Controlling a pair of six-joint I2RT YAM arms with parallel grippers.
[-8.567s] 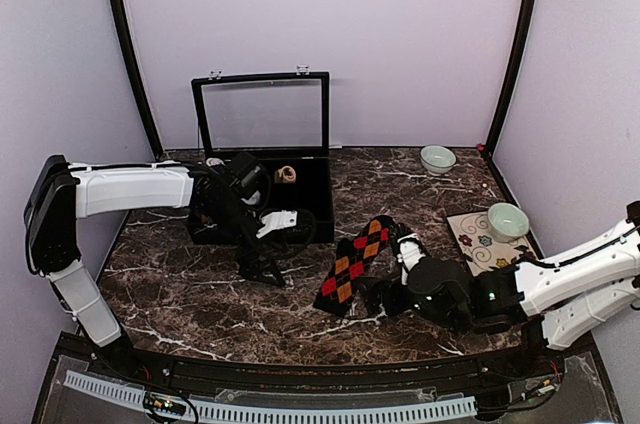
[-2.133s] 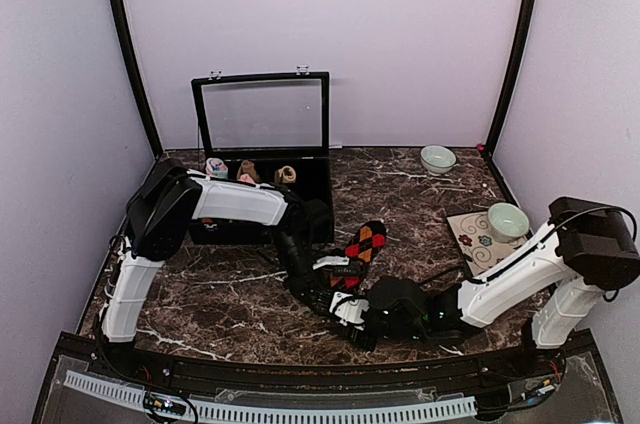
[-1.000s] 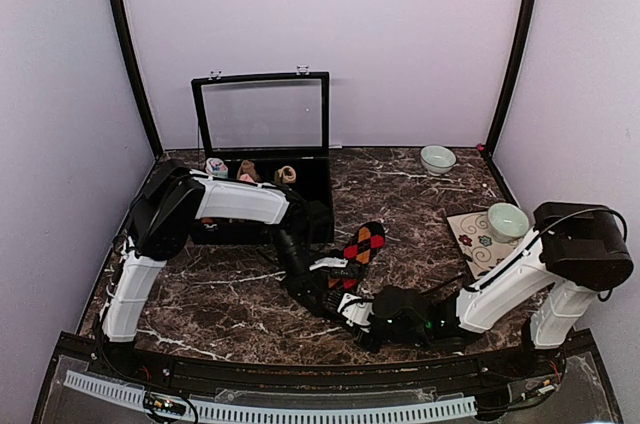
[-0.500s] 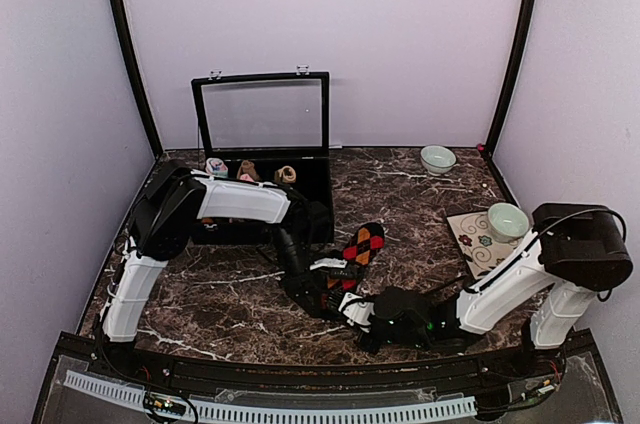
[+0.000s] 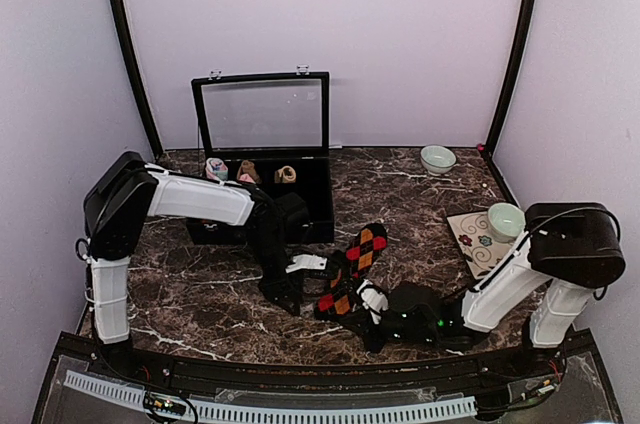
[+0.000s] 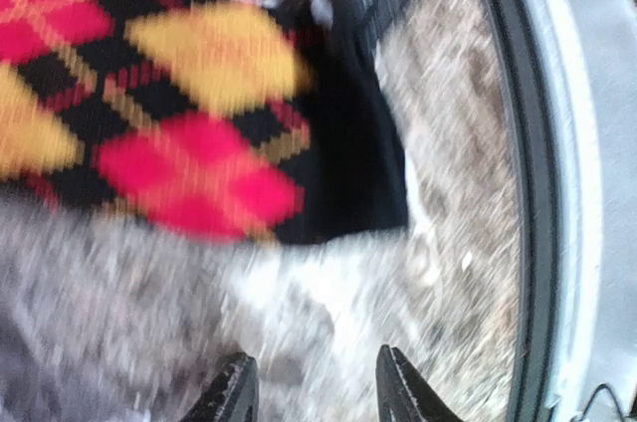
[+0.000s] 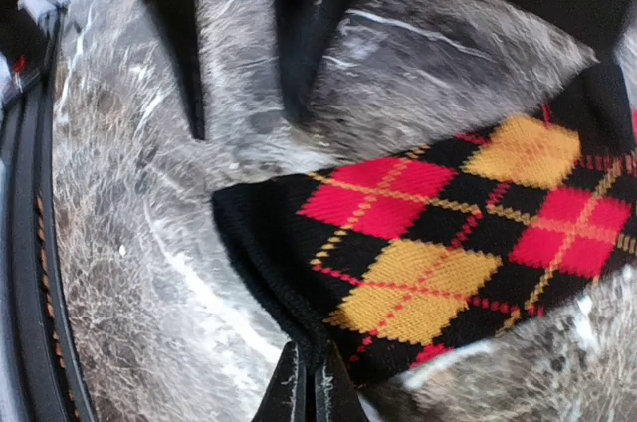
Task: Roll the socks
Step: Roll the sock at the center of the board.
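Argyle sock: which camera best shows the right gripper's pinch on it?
Right wrist: the right gripper is shut on the argyle sock's black edge, in sharp view. Top external shows it small, partly covered. Left wrist shows it blurred.

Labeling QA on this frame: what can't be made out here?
- Left wrist view: motion blur smears the argyle sock; its layers are unreadable.
- Right wrist view: the bottom edge cuts off the right gripper; how much hem it pinches is unseen.
- Top view: the right gripper covers the sock's near end; the rolls in the black box are too small to identify.
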